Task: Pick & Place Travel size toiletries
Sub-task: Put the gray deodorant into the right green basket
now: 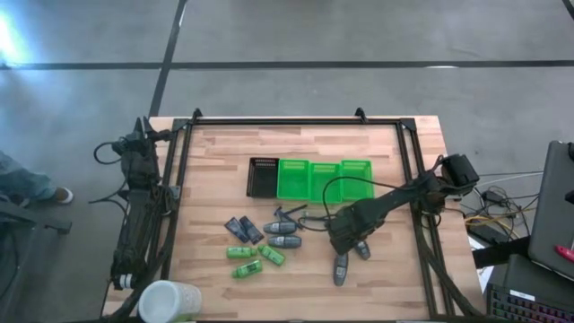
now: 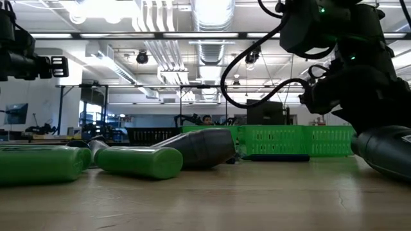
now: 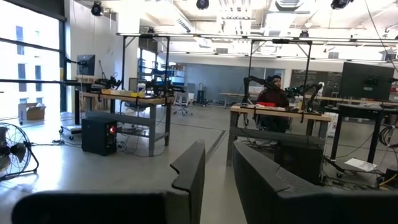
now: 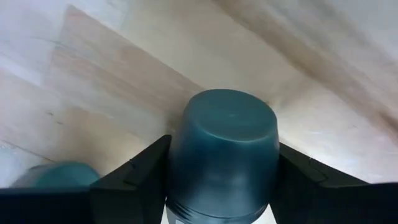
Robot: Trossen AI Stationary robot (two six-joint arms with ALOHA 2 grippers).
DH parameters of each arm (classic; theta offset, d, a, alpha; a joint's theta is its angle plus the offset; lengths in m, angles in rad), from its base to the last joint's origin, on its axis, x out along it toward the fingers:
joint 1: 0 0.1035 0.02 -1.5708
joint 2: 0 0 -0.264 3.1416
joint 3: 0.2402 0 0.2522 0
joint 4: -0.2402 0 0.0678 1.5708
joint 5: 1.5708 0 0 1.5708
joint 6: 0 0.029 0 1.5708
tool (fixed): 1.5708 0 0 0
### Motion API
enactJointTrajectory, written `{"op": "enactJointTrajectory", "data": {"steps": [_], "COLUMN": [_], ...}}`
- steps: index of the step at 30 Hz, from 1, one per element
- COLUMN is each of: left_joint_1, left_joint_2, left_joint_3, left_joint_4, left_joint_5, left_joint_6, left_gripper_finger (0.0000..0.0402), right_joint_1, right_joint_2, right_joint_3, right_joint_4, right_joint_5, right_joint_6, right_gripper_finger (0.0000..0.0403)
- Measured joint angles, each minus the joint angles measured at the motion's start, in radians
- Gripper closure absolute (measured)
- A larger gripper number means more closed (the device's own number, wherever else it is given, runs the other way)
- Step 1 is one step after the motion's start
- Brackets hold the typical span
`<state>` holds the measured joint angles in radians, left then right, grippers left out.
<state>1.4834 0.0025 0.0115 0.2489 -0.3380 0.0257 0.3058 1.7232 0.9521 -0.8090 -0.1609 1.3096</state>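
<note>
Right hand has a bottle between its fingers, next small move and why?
Probably a short lift straight up. In the right wrist view the grey bottle sits between the right hand's two fingers, both against its sides, with the wooden table close behind it. In the high view another grey bottle lies just beside that hand, so rising before any sideways travel avoids knocking it.

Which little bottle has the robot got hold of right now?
Find the row of green trays on the wooden table; the right arm reaches down just in front of them. Its gripper has its jaws closed around a grey oval bottle, whereas the other grey bottles lie loose on the wood.
</note>
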Motion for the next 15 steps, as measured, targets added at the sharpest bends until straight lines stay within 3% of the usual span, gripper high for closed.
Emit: {"op": "enactJointTrajectory", "data": {"steps": [4, 8, 12, 15], "left_joint_1": [0.000, 0.000, 0.000, 0.000], "left_joint_2": [0.000, 0.000, 0.000, 0.000], "left_joint_3": [0.000, 0.000, 0.000, 0.000], "left_joint_4": [0.000, 0.000, -0.003, -0.004], "left_joint_5": [0.000, 0.000, 0.000, 0.000], "left_joint_6": [0.000, 0.000, 0.000, 0.000], "left_gripper_finger": [0.0314, 0.0314, 0.0314, 0.0314], "right_joint_1": [-0.006, -0.056, -0.150, -0.262], "right_joint_2": [-0.091, -0.262, -0.439, -0.510], "right_joint_3": [0.006, 0.007, 0.008, 0.008], "right_joint_4": [-0.027, -0.037, -0.055, -0.055], "right_joint_5": [0.028, 0.065, 0.181, 0.262], "right_joint_6": [0.005, 0.086, 0.186, 0.156], "right_gripper_finger": [0.0203, 0.0203, 0.0202, 0.0202]}}
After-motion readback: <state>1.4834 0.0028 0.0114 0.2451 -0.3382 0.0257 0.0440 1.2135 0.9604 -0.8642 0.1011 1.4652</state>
